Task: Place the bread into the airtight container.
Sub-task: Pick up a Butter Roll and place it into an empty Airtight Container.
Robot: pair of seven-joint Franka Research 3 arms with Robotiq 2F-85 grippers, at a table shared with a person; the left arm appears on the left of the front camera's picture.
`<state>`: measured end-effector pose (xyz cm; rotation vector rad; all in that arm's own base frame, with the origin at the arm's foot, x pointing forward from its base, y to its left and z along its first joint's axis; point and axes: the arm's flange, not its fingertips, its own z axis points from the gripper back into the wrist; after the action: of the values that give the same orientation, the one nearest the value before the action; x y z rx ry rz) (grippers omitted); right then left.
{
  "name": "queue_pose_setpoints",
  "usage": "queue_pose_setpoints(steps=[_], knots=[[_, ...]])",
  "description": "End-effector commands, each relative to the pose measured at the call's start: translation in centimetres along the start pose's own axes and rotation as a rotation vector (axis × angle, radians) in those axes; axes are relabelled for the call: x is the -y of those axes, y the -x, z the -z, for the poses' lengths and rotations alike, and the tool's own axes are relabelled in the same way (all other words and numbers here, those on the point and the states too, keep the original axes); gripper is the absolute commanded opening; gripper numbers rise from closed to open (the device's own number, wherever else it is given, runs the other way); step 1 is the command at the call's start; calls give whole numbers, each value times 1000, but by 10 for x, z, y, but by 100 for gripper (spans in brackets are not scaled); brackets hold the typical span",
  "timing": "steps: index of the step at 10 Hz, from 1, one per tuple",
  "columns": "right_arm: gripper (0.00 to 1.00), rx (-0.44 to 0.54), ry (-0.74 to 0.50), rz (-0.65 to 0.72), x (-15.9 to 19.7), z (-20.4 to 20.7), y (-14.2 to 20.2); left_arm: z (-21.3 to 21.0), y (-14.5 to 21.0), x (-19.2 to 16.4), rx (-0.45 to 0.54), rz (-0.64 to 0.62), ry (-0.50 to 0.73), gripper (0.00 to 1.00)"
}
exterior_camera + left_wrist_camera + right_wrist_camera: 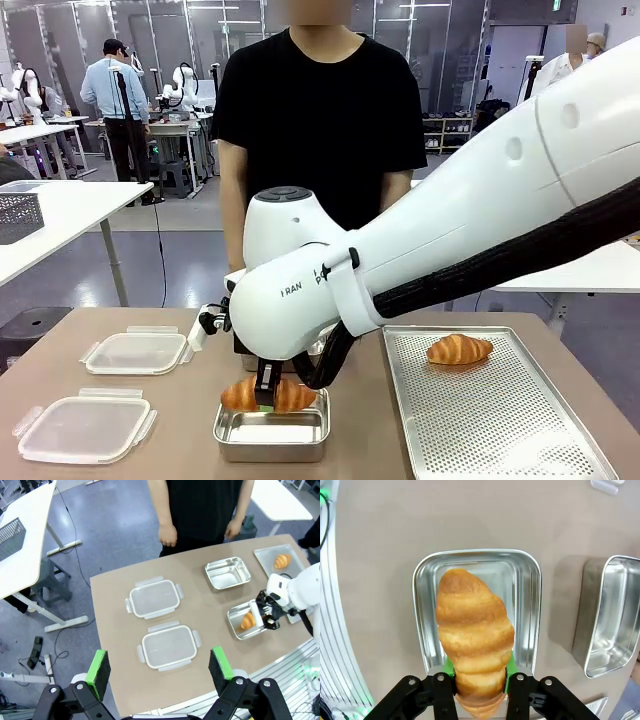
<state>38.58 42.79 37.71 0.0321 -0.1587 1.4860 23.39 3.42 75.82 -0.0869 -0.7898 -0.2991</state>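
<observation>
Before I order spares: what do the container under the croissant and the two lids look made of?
Container under the croissant: likely stainless steel, going by its shiny, reflective walls. Near lid and far lid: probably frosted, half-clear plastic, with clip tabs at the edges.

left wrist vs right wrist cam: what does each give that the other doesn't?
Left wrist view: open left gripper, two clear plastic lids, the person's hands, second croissant on the tray.
Right wrist view: right gripper up close, green pads clamping the croissant around its middle.
Both: that croissant held over a steel container, with a second steel container beside it.
</observation>
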Motion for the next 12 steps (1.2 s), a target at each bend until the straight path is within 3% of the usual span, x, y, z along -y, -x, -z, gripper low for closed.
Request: queue_pose_setpoints(steps=[1,2,3,4,5,6,7,8,9,12], knots=[[41,-18,1,39,3,8,-12,-1,0,1,-1,-1,-7,100],[41,-37,-10,28,3,12,-13,-1,0,1,-1,-1,-7,100],[54,-34,-11,40,5,14,-13,-1,0,1,-1,-1,-7,100],[57,-37,-15,36,7,16,-13,-1,0,1,-1,-1,-7,100],[70,-50,-26,39,9,19,-12,-1,0,1,-1,-1,-7,100],[73,-52,-27,38,9,21,-12,-1,0,1,-1,-1,-7,100],[85,-42,-18,44,8,17,-11,-1,0,1,-1,-1,-7,100],[88,-42,-5,42,7,14,-10,-1,0,1,-1,-1,-7,100],[100,-43,-7,42,6,12,-8,-1,0,1,-1,-1,-7,100],[100,-60,-6,55,6,14,-3,-1,0,1,-1,-1,-7,100]])
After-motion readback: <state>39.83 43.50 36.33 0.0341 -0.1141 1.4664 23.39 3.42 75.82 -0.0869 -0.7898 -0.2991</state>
